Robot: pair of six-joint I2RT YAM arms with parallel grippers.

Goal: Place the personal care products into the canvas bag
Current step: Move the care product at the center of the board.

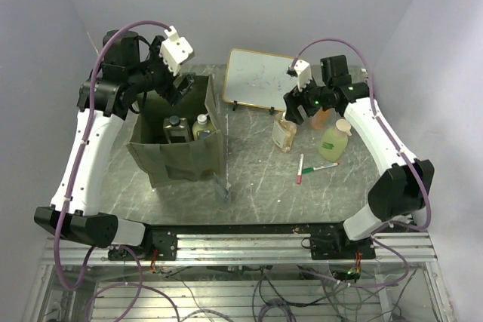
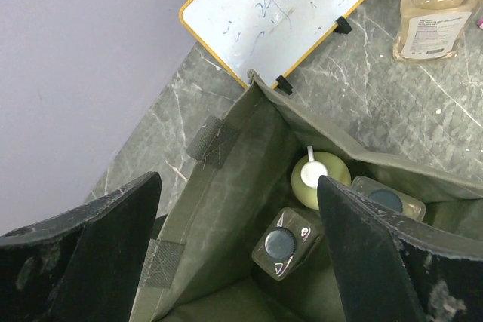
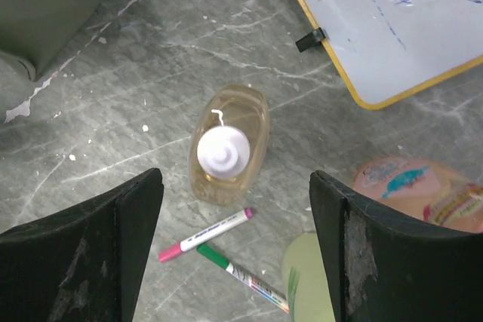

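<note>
The olive canvas bag (image 1: 181, 162) stands open at the left. Inside it are a yellow-green bottle with a white cap (image 2: 317, 179) and two clear dark-capped bottles (image 2: 281, 244) (image 2: 387, 200). My left gripper (image 1: 178, 87) is open and empty above the bag's back rim, over the bottles (image 2: 238, 201). The clear amber bottle (image 1: 284, 133) stands on the table. My right gripper (image 1: 296, 108) is open and empty above it (image 3: 235, 194), and the bottle's white pump top (image 3: 221, 150) shows just past the fingers. The green bottle with a peach pump (image 1: 334, 141) and the orange bottle (image 1: 321, 117) stand to the right.
The wood-framed whiteboard (image 1: 259, 78) leans at the back centre. A red marker (image 3: 205, 234) and a green marker (image 3: 243, 274) lie on the table in front of the amber bottle. The grey marbled table (image 1: 256, 186) runs to walls on the left and behind.
</note>
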